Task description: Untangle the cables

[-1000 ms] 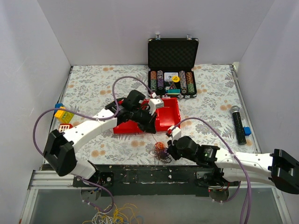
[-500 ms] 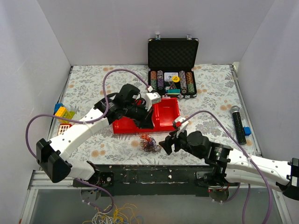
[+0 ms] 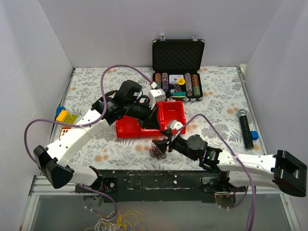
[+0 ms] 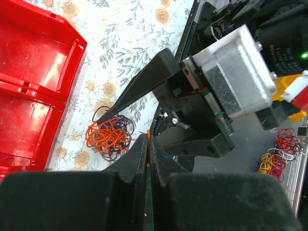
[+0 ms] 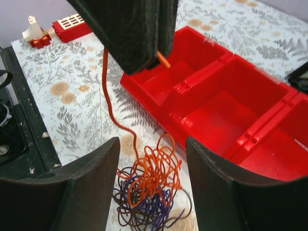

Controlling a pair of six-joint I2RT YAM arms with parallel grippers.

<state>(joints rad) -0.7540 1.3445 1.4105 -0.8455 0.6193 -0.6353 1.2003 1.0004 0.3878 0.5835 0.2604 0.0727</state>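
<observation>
the left claw [image 4: 148, 144] has risen, pinching one orange strand [image 5: 108, 96] that trails down to the cables [image 3: 156, 150], which have slid leftward on the counter [image 3: 96, 91] just in front of the red tray [image 3: 174, 115]. right claw [image 5: 151, 144] now hangs spread over them. looks like the first wire's being teased out.

A table [image 3: 216, 96] with a flowered cover carries an open black case [image 3: 178, 57] at the middle of its far edge, a red tray [image 3: 175, 115] near its centre, the tangled cables [image 3: 156, 150] by the near edge, toy bricks [image 3: 65, 117] at the left edge, and a microphone [image 3: 245, 127] beside a blue block [image 3: 254, 135] near the right edge
</observation>
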